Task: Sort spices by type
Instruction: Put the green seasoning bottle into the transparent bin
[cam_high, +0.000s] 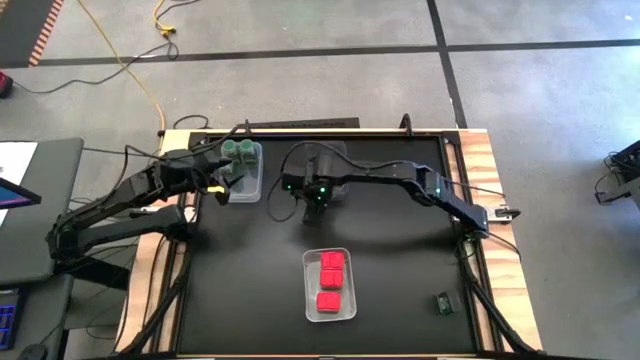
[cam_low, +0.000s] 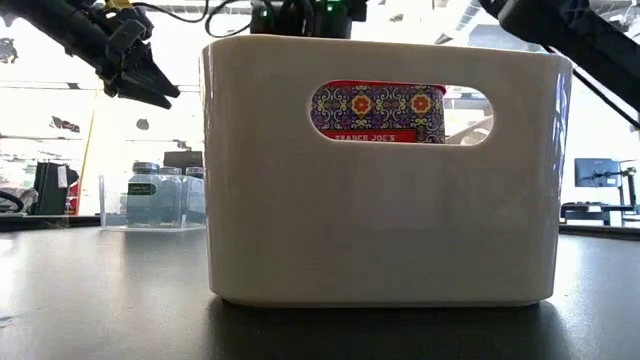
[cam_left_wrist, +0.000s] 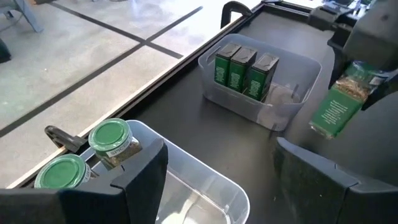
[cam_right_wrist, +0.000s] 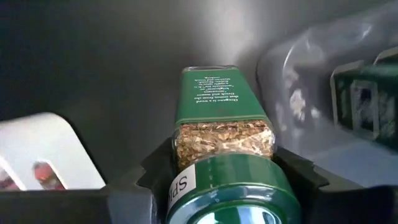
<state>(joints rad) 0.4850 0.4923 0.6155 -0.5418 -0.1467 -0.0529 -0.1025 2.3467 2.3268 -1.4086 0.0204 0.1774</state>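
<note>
My right gripper (cam_high: 315, 193) is over the table's middle, shut on a green-lidded spice jar (cam_left_wrist: 337, 102) that has a green label. It hangs just beside a clear bin (cam_left_wrist: 292, 102) that has three dark green boxes (cam_left_wrist: 244, 70) standing in it. My left gripper (cam_left_wrist: 217, 180) stays open at the far left, above another clear bin (cam_high: 245, 185) with two green-lidded jars (cam_left_wrist: 112, 140) standing at its far end. Red packets (cam_high: 330, 280) lie in a third bin (cam_high: 310, 300) near the front edge. My right gripper pinches the jar between its two fingers (cam_right_wrist: 155, 171), around the green lid. The fingers come from above, pointing down. The jar hangs below them, lid up and slightly tilted, clear of the table.
A single dark box (cam_high: 443, 302) lies on the black table top near the front right corner. In the low view the red-packet bin (cam_low: 380, 250) fills the foreground. Bare black surface stretches between the three bins.
</note>
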